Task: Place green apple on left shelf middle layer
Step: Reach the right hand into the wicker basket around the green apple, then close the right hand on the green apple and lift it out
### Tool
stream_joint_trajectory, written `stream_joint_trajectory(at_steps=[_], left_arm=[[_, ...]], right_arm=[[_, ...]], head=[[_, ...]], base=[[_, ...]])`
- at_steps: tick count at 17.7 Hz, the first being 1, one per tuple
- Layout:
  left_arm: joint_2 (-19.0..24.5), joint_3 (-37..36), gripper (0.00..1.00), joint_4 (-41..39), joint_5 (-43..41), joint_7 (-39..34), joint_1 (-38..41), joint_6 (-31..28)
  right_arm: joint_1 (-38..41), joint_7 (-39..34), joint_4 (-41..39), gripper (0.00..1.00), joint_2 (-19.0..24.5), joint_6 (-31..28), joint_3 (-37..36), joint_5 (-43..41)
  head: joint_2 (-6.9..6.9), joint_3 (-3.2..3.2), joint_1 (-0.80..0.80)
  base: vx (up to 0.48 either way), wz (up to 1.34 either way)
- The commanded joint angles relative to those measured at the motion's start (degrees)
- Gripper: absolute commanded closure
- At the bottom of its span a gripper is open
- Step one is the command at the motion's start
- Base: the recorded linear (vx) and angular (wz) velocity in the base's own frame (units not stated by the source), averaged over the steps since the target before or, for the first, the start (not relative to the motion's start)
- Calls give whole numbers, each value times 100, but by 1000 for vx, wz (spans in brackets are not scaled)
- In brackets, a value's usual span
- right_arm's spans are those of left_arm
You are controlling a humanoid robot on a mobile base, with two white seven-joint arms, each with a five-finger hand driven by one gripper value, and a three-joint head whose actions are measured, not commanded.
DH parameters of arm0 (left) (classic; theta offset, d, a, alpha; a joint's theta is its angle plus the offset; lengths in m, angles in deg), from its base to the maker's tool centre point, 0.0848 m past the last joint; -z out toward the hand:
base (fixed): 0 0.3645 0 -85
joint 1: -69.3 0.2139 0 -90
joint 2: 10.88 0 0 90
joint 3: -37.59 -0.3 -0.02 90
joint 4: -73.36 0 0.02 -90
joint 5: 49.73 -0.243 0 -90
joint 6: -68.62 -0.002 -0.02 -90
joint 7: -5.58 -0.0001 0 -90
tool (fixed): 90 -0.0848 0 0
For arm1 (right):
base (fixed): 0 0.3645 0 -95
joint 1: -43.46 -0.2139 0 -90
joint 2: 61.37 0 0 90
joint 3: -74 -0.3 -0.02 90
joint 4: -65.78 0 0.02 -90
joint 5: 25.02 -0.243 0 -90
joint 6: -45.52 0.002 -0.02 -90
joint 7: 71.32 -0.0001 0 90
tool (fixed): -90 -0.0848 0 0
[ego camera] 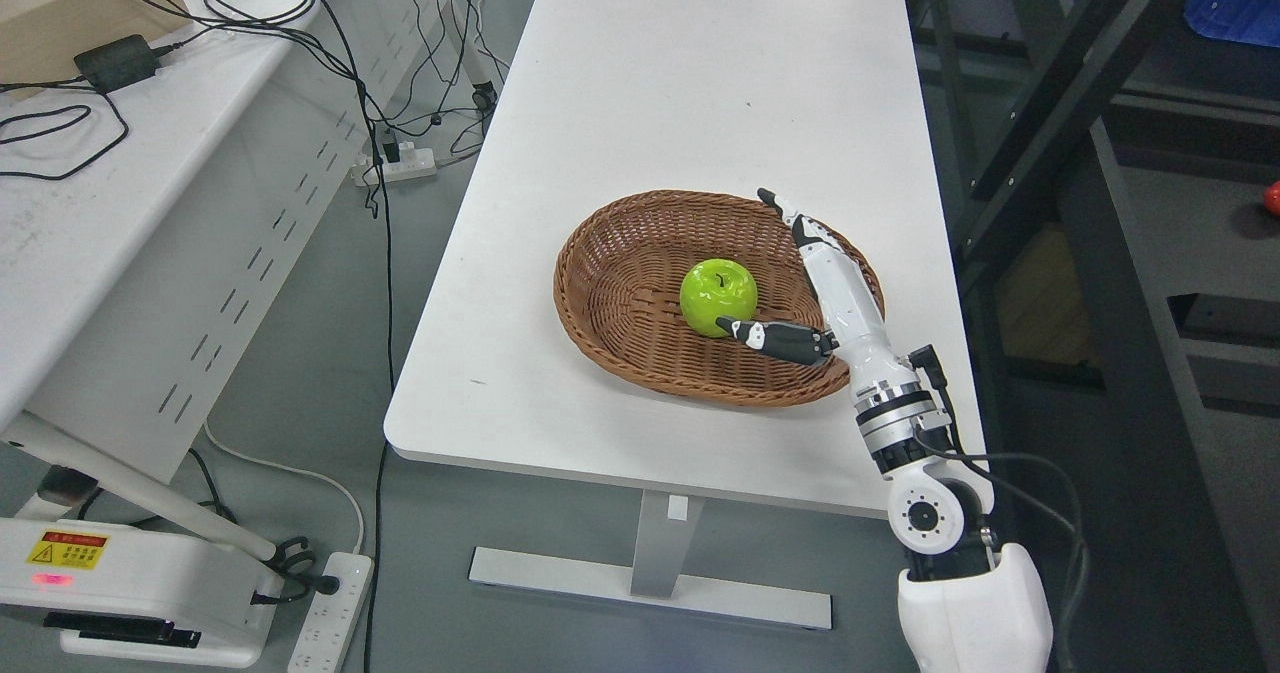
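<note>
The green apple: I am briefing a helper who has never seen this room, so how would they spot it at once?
Find the long white table in the middle of the head view, then the oval wicker basket near its front edge. The green apple lies inside it, beside the right robot hand, glossy and bright green, the only fruit in the basket.

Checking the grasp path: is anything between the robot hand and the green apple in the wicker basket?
Nothing: the head view shows only bare basket weave between the open right robot hand and the shiny green apple.
</note>
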Motion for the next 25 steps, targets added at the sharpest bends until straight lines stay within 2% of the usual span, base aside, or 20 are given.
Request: stream_joint_trajectory(at_steps=[1, 3, 9, 20, 22, 25], left_arm=[[100, 0, 0, 0, -9, -1, 0, -12], [100, 0, 0, 0, 0, -1, 0, -12], [100, 0, 0, 0, 0, -1, 0, -12], [100, 0, 0, 0, 0, -1, 0, -12], [100, 0, 0, 0, 0, -1, 0, -12], [100, 0, 0, 0, 0, -1, 0, -12]], right_arm=[[-606, -66, 1147, 0, -69, 13, 458, 488], [-791, -66, 1490, 0, -69, 30, 590, 754], [-1020, -66, 2246, 0, -69, 57, 810, 789], [-1064, 39, 2546, 1, 1, 13, 907, 807], [-1064, 118, 2537, 7, 18, 4, 854, 833], [-1082, 285, 2537, 28, 18, -49, 749, 824]], head=[[0, 0, 0], [0, 0, 0], [0, 0, 0], [0, 0, 0], [0, 0, 0], [0, 0, 0]], base=[[0, 0], [0, 0], [0, 0], [0, 0], [0, 0], [0, 0]])
